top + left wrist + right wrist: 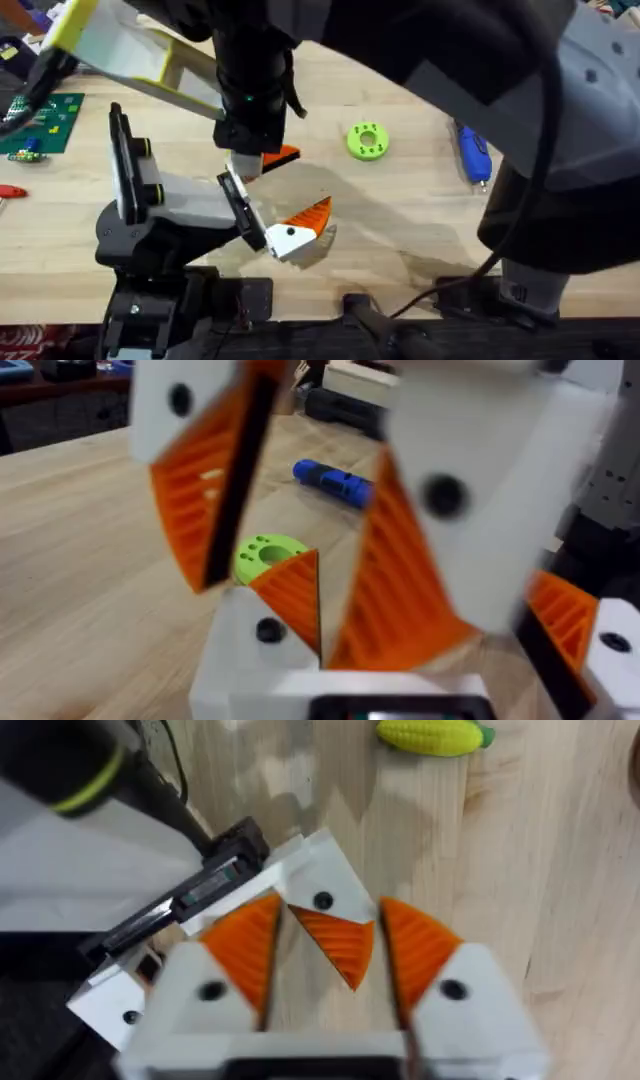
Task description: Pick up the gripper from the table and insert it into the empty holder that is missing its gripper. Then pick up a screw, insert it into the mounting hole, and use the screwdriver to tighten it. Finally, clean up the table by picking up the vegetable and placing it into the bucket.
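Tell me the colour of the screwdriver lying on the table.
Blue, with a slim silver tip; the screwdriver shows best in the overhead view.

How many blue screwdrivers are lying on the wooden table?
1. The blue screwdriver lies on the table's right side, just right of the green disc in the overhead view. Another could be hidden under the arms.

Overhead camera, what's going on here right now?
The right gripper hangs open over the holder, its fingers either side of the ribbed orange tip fitted there, gripping nothing. An orange piece shows beside it in the overhead view; I cannot tell whether it is the loose gripper. The screwdriver, a green ring and the toy corn lie untouched on the table.
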You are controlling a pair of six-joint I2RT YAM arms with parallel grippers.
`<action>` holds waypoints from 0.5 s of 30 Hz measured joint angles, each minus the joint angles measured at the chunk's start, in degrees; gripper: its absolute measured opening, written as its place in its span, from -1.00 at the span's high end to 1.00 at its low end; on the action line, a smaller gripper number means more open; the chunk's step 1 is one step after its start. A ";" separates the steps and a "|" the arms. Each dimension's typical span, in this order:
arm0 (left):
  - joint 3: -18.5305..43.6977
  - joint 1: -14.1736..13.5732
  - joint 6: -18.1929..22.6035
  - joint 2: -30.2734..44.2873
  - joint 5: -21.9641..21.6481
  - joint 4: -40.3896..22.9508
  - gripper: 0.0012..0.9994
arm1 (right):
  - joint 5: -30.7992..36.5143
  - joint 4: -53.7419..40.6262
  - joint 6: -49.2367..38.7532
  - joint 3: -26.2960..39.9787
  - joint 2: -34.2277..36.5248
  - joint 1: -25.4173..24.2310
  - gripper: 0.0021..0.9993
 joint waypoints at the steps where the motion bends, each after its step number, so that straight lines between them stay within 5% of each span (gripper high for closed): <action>1: 0.00 0.00 0.01 0.00 0.00 0.00 -0.97 | 0.04 0.02 -0.10 0.00 0.00 0.00 0.11; 4: 0.00 0.00 0.15 0.00 0.02 0.00 -0.97 | 0.75 -0.12 -0.22 0.00 0.00 -0.05 -0.78; 5: 0.00 0.00 0.17 0.00 0.04 0.00 -0.97 | 1.10 -0.24 -0.55 0.06 -0.02 -0.16 -0.92; 15: 0.00 0.00 0.20 0.00 0.24 -0.02 -0.97 | 1.29 -0.46 -0.58 0.22 -0.02 -0.31 -0.99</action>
